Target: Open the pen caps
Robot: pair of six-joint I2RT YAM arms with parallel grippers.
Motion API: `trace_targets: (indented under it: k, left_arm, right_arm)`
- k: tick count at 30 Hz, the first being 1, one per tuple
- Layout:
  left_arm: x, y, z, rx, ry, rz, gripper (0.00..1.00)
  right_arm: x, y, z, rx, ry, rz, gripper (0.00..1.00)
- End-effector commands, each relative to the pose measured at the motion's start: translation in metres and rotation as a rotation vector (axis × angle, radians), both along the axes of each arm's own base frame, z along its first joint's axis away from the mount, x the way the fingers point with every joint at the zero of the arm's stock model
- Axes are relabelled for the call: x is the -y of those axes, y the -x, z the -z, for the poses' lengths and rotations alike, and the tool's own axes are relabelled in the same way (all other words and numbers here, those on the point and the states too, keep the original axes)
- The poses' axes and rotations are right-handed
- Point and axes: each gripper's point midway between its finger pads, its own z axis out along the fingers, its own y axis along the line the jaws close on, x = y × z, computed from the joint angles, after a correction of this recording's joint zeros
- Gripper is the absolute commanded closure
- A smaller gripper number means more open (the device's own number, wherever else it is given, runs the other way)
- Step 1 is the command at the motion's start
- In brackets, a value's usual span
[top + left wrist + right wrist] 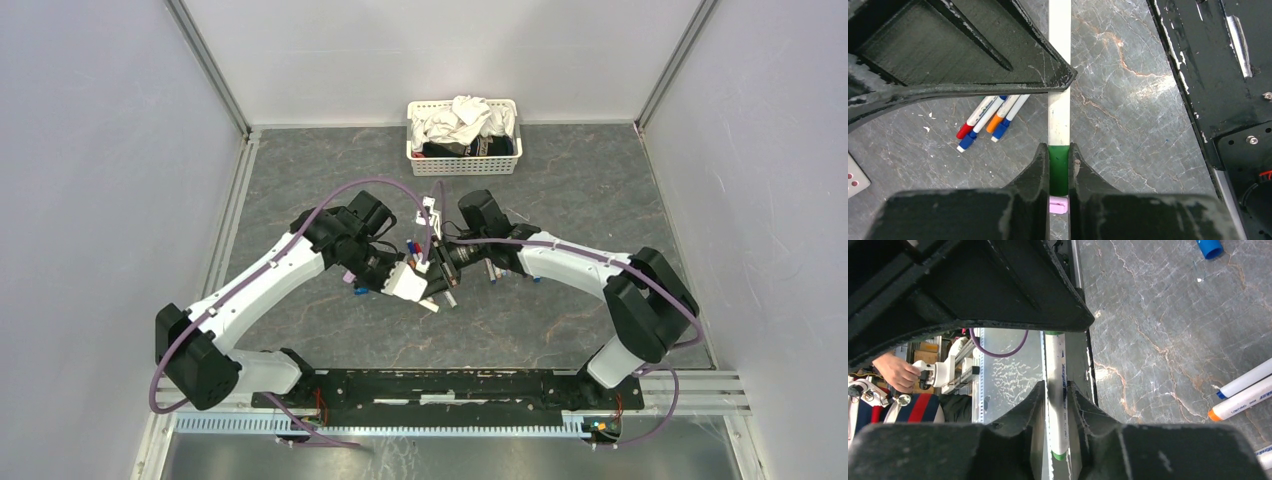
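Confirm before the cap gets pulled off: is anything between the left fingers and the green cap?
Nothing visible: the left fingers press directly on the green cap, while the right gripper holds the white barrel.

We see a grey marbled table (620, 200), at its twelve o'clock edge a white basket (462, 163) heaped with cloths (455, 120), near the centre white-barrelled pens (990, 120) lying side by side, red, blue and orange ends, one blue cap (1209, 247) lying apart.

Grey marbled tabletop (600, 180), plain white walls (430, 50)
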Motion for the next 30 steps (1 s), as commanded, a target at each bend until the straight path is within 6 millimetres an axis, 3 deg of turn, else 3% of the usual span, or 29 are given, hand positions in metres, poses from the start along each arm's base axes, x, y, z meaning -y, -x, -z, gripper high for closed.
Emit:
trace_targets:
  k: [1, 5, 12, 14, 16, 17, 19, 27, 30]
  left_arm:
    - [0.005, -0.004, -0.006, 0.034, 0.009, 0.025, 0.98]
    - [0.004, -0.006, -0.005, 0.04, 0.005, 0.024, 0.98]
    - [0.004, -0.014, -0.008, 0.068, -0.007, 0.008, 0.98]
    - [0.002, -0.015, -0.006, 0.077, -0.019, 0.003, 0.98]
    - [0.0, -0.017, -0.005, 0.084, -0.034, 0.0, 0.98]
    - [-0.003, -0.019, -0.003, 0.091, -0.048, -0.005, 0.98]
    - [-0.011, -0.026, 0.001, 0.115, -0.088, -0.022, 0.98]
    - [-0.07, -0.082, 0.006, 0.161, -0.193, -0.133, 0.98]
    - [-0.083, -0.098, 0.006, 0.201, -0.205, -0.165, 0.98]
  right_arm:
    - [-0.01, -0.007, -0.011, 0.042, -0.046, 0.012, 0.67]
    - [-0.02, -0.005, -0.011, 0.024, -0.06, 0.002, 0.59]
    - [-0.029, -0.004, -0.001, -0.002, -0.044, -0.026, 0.62]
    - [-0.027, -0.003, 0.002, -0.005, -0.04, -0.03, 0.67]
    - [-0.025, -0.002, 0.006, 0.0, -0.03, -0.035, 0.83]
    - [-0.022, -0.002, 0.009, 0.004, -0.017, -0.032, 0.92]
    - [-0.014, -0.002, 0.014, 0.01, 0.003, -0.025, 1.0]
    - [0.033, 0.004, 0.049, 0.007, 0.129, 0.035, 1.0]
    - [0.045, 0.005, 0.06, -0.003, 0.163, 0.065, 1.0]
